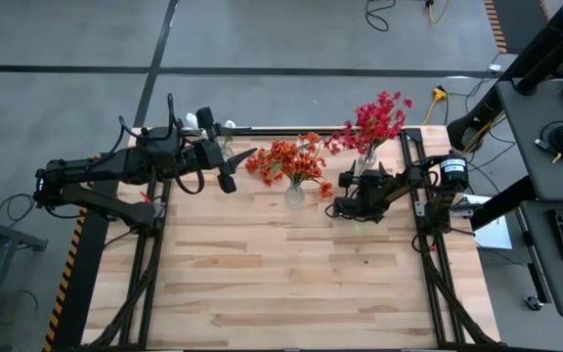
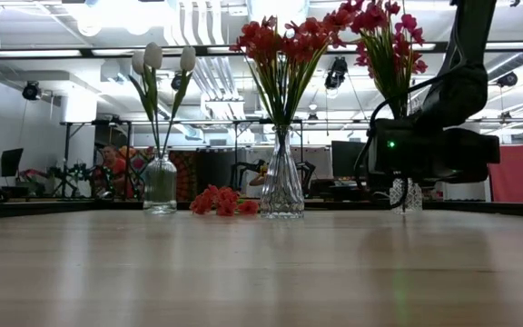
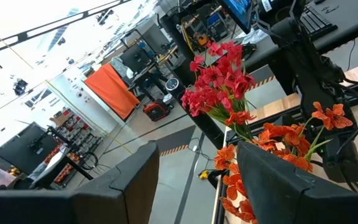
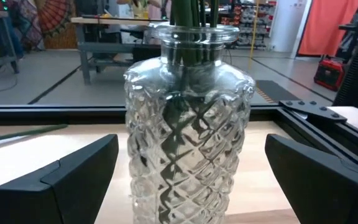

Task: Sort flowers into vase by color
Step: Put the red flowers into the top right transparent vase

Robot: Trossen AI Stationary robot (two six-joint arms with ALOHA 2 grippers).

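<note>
Three glass vases stand near the table's far edge. One holds white blooms [image 2: 160,68], the middle vase [image 2: 281,182] holds orange flowers [image 1: 288,159], and the cut-glass vase [image 4: 188,124] holds red flowers [image 1: 379,119]. One orange spray [image 2: 221,202] lies flat on the table between the white and middle vases. My right gripper [image 4: 188,177] is open and low at the table, with one finger on each side of the cut-glass vase and a gap to each wall. My left gripper [image 3: 197,186] is open and empty, raised above the far-left part of the table [image 1: 225,168].
The near half of the wooden table [image 1: 291,284] is bare board. A black frame rail [image 4: 328,115] runs along the far edge behind the vases. The right arm [image 2: 429,150] stands in front of the red flowers' vase in the low view. Benches and equipment fill the room beyond.
</note>
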